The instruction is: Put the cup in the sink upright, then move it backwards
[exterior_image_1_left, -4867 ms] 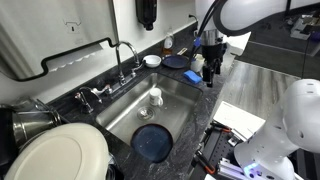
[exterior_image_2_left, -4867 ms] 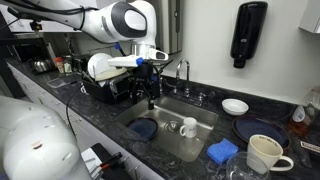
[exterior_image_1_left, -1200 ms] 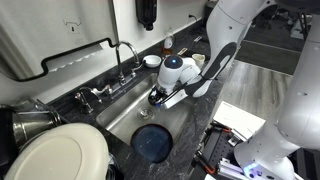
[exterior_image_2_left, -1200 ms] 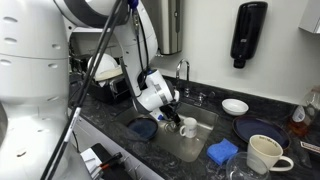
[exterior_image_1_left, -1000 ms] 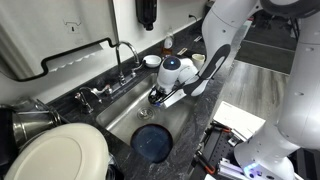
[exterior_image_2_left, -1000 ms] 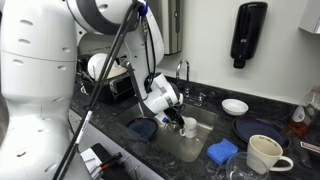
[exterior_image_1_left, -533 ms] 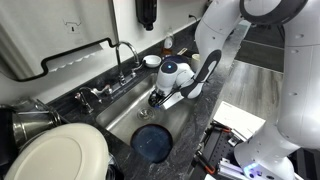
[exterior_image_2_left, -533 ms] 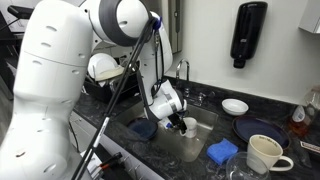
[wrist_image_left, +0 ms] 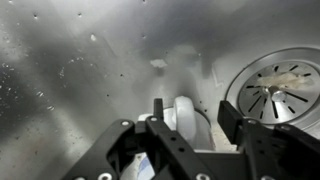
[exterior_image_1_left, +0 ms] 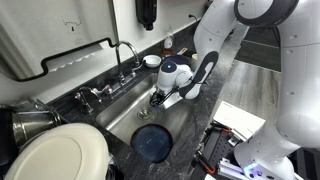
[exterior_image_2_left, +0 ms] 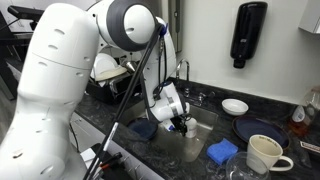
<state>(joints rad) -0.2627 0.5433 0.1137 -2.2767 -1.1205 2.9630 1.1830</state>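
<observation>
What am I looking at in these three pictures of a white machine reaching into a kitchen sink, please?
It is a white jointed robot arm with a two-fingered gripper, steered remotely by a person. Two pictures come from cameras standing outside the robot, at different spots; the third comes from a camera on the wrist, looking past the fingers. The rectangular stainless-steel sink sits in a dark speckled countertop, beside a curved chrome faucet. In it are a dark round plate and a small white cup. The wrist view shows the fingers either side of the cup; whether they grip it yet, I cannot tell.
</observation>
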